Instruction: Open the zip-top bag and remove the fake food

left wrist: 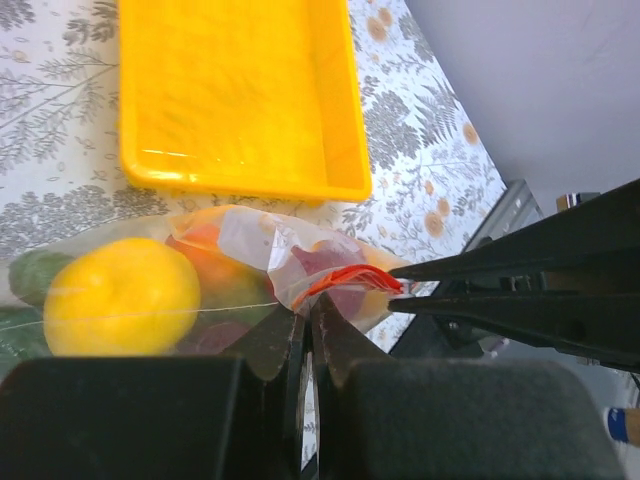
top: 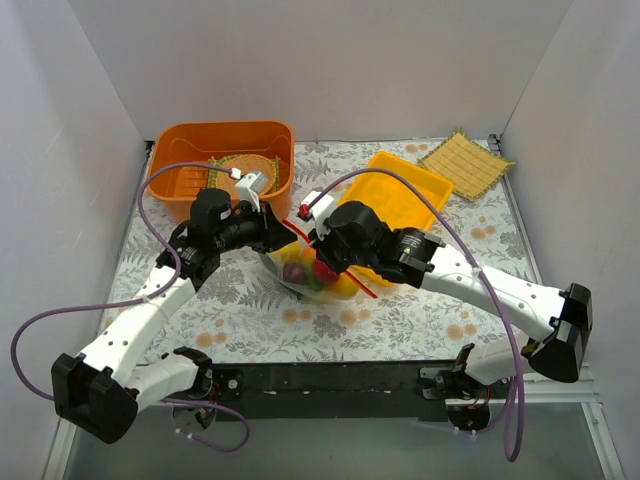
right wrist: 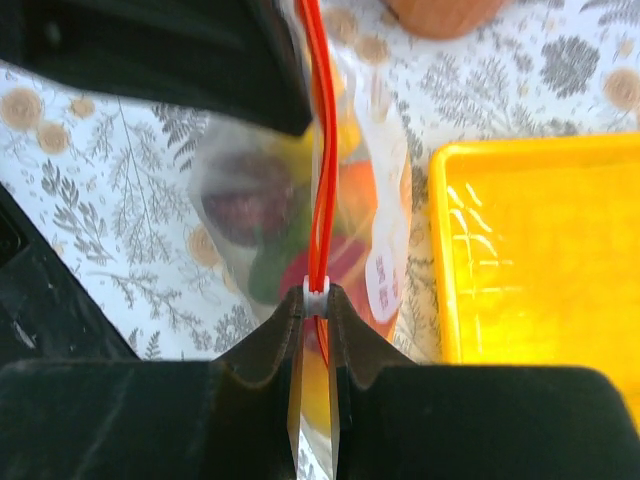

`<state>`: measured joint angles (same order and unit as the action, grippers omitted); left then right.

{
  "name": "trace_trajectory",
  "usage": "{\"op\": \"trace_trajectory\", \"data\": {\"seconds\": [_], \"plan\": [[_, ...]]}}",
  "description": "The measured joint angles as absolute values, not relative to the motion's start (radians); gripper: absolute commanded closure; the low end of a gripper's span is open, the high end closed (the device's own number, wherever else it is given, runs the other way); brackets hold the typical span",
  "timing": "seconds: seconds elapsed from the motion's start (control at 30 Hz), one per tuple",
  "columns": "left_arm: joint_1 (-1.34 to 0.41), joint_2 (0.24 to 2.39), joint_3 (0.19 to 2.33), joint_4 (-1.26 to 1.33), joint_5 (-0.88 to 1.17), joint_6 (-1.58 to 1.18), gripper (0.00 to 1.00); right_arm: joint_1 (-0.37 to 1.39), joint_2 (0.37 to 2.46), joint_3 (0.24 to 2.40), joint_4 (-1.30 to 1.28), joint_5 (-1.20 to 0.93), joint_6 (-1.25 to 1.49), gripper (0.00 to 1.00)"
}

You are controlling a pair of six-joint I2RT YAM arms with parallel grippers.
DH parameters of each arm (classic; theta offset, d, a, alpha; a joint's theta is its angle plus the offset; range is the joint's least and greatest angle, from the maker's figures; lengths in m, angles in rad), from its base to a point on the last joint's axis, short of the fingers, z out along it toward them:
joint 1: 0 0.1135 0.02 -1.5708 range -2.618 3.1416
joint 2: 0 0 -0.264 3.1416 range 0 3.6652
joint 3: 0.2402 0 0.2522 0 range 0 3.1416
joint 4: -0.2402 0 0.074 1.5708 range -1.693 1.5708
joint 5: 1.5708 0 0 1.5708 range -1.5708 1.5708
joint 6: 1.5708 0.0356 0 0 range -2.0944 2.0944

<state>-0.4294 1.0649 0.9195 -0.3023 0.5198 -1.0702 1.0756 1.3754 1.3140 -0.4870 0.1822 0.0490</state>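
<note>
1. Two grippers meet over the zip-top bag [top: 312, 272], which sits on the flowered table cloth [top: 400, 320] between the arms, just in front of the yellow tray [top: 432, 186]. I cannot tell whether its underside is on the cloth or lifted off it
2. The left gripper [left wrist: 307, 325] is pressed together, pinching a fold of clear film at the bag's mouth, just beside the end of the orange-red zip strip [right wrist: 318, 150]
3. The right gripper [right wrist: 316, 305] is narrowed down onto that strip, with a small white piece [right wrist: 315, 294] nipped between its tips. It looks to me like the slider, though it is too small to be sure
4. All the fake food [left wrist: 120, 295] is inside: a round yellow piece, a dark purple one [right wrist: 250, 200], and some red and green behind the film
5. I judge the step in hand to be opening the mouth, with nothing out yet
6. To do it well, I would have the left one act as a fixed anchor and hold its corner firm, while the right one draws the white piece straight along the strip's own line, without twisting
7. The pull should be slow and level, since the film is thin and crinkly and could slide out of the left pinch
8. The load is heavy for such a bag, so a jerk may swing it toward the tray or tip it
</note>
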Motion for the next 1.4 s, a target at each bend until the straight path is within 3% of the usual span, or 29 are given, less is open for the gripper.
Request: {"op": "trace_trajectory", "data": {"seconds": [0.7, 0.8, 1.03, 1.13, 1.3, 1.4], "plan": [[-0.428, 1.039, 0.846, -0.234, 0.299, -1.110, 1.00, 1.076, 1.063, 1.052, -0.710, 0.181, 0.207, 0.99], [-0.428, 1.039, 0.836, -0.227, 0.296, -1.116, 1.00, 1.076, 1.045, 1.046, -0.729, 0.177, 0.215, 0.94], [-0.427, 1.021, 0.783, -0.149, 0.364, -1.109, 1.00, 1.076, 1.019, 1.031, -0.752, 0.162, 0.228, 0.49], [-0.420, 0.989, 0.746, -0.112, 0.418, -1.092, 1.00, 1.076, 1.026, 1.041, -0.773, 0.165, 0.225, 0.41], [-0.420, 0.968, 0.729, -0.077, 0.506, -1.060, 1.00, 1.076, 1.089, 1.176, -0.788, 0.211, 0.204, 0.40], [-0.420, 0.958, 0.716, -0.067, 0.536, -1.050, 1.00, 1.069, 1.144, 1.285, -0.759, 0.252, 0.178, 0.49]]}}
